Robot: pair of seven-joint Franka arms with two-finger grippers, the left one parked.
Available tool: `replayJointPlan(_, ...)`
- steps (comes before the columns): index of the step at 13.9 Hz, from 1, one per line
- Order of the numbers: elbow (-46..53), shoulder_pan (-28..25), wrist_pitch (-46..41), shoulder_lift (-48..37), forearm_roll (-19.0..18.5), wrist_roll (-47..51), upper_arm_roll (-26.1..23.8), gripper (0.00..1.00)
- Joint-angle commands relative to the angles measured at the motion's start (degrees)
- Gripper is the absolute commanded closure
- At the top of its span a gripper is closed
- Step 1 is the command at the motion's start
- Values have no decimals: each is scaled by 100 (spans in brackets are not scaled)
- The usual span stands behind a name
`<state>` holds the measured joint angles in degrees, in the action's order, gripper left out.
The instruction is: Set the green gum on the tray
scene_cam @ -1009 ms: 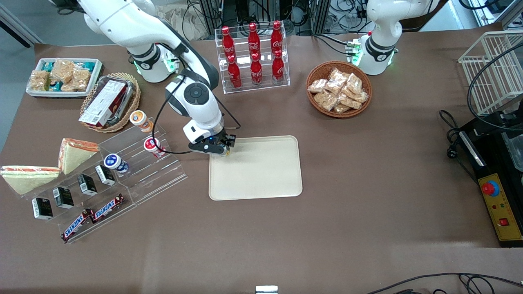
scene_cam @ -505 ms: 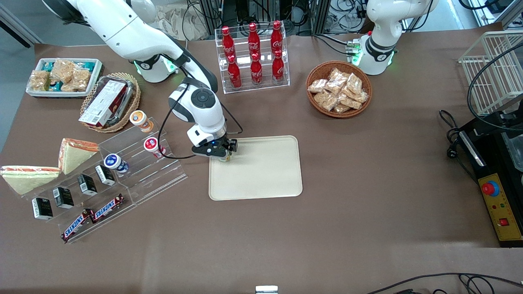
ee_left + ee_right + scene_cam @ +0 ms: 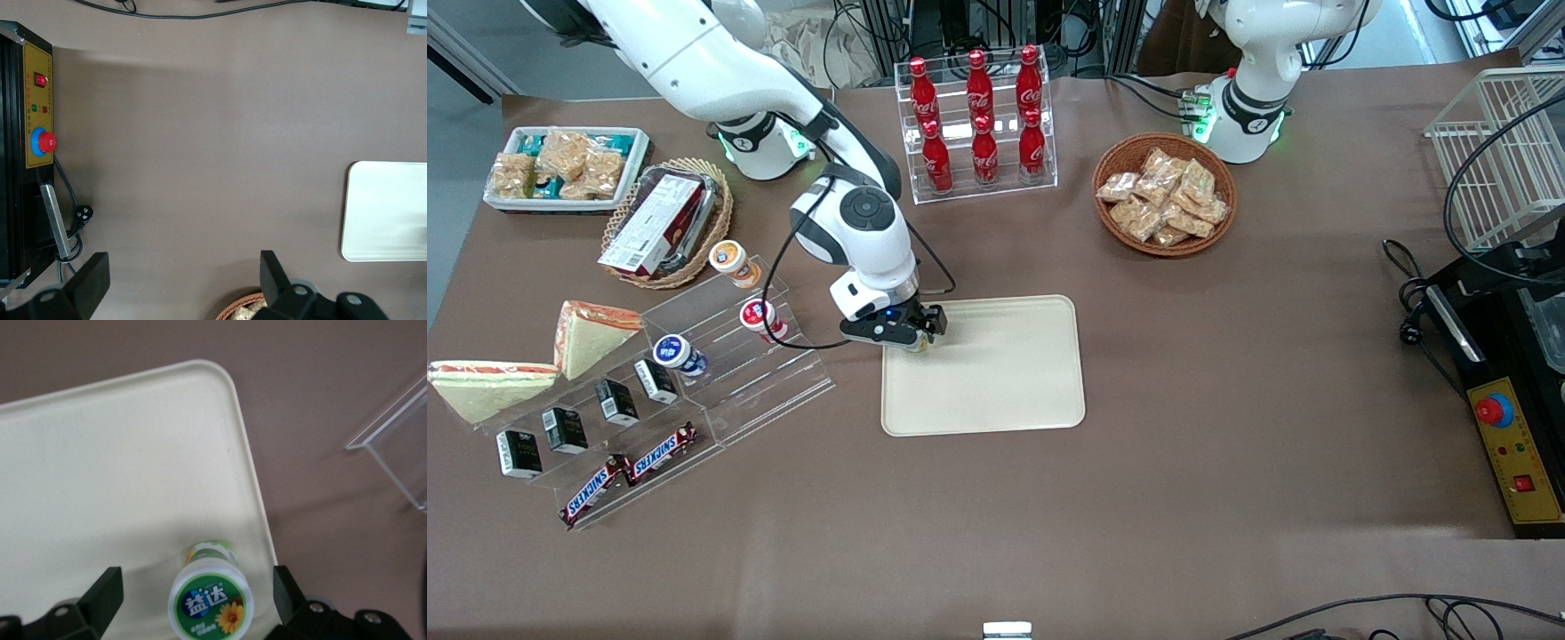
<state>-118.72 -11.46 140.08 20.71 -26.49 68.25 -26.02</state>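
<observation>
The green gum [image 3: 210,600], a small bottle with a green-and-white flower lid, stands upright on the cream tray [image 3: 120,453] close to one rounded corner. My right gripper [image 3: 197,588] straddles it, open, and both black fingers [image 3: 107,590] stand off from the bottle with tray showing in the gaps. In the front view the gripper [image 3: 911,336] hangs low over the tray [image 3: 996,373] at the corner nearest the working arm's base. There the gum [image 3: 917,345] only peeks out beneath it.
A clear stepped stand [image 3: 729,356] holding orange-lidded [image 3: 730,259], red-lidded [image 3: 758,316] and blue-lidded [image 3: 673,351] bottles sits close beside the tray, toward the working arm's end. Its edge [image 3: 393,447] shows in the right wrist view. A cola rack [image 3: 976,124] and a snack basket [image 3: 1164,194] stand farther from the camera.
The gripper carried the gum from the tray's rim a little inward over the corner. In the last half second it has hardly shifted.
</observation>
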Motion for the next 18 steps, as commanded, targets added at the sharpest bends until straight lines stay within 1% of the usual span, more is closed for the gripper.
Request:
replayJointPlan(1, 374, 12, -1005, -584, 133, -275, -288, 0)
replayJointPlan(3, 1032, 21, -1971, -883, 1141, -1046, -351, 0)
replayJointPlan(4, 1444, 47, -2550, -1006, 1573, -1538, -334, 0)
replayJointPlan(5, 1875, 99, -3121, -1085, 1760, -1952, -307, 0)
replayJointPlan(7, 2728, 398, -4290, -1183, 1910, -2900, -307, 0)
replayJointPlan(8, 2993, 521, -4705, -1270, 2033, -3410, -246, 0)
replayJointPlan(9, 3048, 687, -4831, -1480, 2182, -3859, -28, 0)
replayJointPlan(10, 2996, 785, -4867, -1760, 2436, -4464, 348, 0)
replayJointPlan(11, 2917, 786, -4911, -1989, 2656, -5270, 900, 0)
replayJointPlan(12, 2821, 768, -4920, -2131, 2762, -6044, 1471, 0)
replayJointPlan(13, 2741, 768, -4937, -2210, 2755, -6617, 1903, 0)
replayJointPlan(14, 2714, 768, -4929, -2255, 2746, -6989, 2264, 0)
replayJointPlan(15, 2714, 785, -4929, -2264, 2685, -7201, 2468, 0)
replayJointPlan(18, 2784, 812, -4876, -2186, 2693, -7861, 2891, 0)
